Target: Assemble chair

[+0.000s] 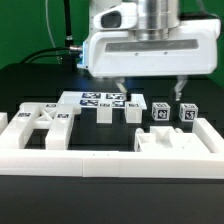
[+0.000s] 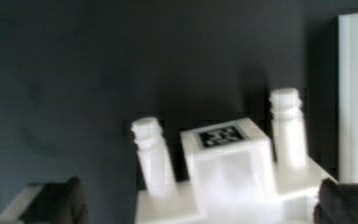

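My gripper (image 1: 150, 92) hangs over the row of white chair parts, jaws wide apart and holding nothing. In the exterior view a cut-out panel (image 1: 30, 122) lies at the left, two short bars (image 1: 103, 114) (image 1: 133, 110) stand in the middle, and two small tagged cubes (image 1: 158, 112) (image 1: 187, 114) sit at the right. Another blocky part (image 1: 160, 141) lies nearer the front wall. In the wrist view a white part with a tag and two upright pegs (image 2: 226, 160) sits between the dark fingertips (image 2: 51, 203) of my gripper (image 2: 202, 205). I cannot tell whether they touch it.
The marker board (image 1: 93, 98) lies flat behind the bars. A long low white border wall (image 1: 110, 163) runs along the front and up both sides. A white edge (image 2: 354, 80) shows beside the pegged part in the wrist view. The table is black.
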Robot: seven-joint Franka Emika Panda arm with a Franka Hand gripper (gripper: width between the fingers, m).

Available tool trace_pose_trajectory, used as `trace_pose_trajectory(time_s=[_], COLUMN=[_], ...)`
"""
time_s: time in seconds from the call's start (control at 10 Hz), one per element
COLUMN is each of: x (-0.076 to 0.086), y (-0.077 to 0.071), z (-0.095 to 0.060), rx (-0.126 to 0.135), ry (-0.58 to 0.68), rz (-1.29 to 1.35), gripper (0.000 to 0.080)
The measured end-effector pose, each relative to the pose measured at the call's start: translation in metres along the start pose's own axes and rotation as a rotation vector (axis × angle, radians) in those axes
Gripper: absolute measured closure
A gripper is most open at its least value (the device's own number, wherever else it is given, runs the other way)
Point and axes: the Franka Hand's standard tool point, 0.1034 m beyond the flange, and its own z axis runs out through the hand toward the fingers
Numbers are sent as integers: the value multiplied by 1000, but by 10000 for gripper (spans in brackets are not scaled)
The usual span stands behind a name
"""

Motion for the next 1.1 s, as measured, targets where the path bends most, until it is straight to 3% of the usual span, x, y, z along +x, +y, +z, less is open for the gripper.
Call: trace_pose_trajectory(time_s=[0.3, 0.5, 0.6, 0.7, 0.8, 0.9, 1.0, 1.1], x=[-36, -33, -39, -45, -42, -50, -51, -49], y=[8, 7, 7, 6, 6, 7, 6, 5], z=[23, 20, 22, 20, 20, 19, 19, 22], rx=[-16, -12, -13, -10, -18, -35, -19, -20], ry=[-2, -38, -80, -261, -318, -446, -555, -614], rz=[-48, -46, -45, -39, -67, -125, -166, -160], gripper=[150, 150, 150, 150, 150, 150, 150, 150])
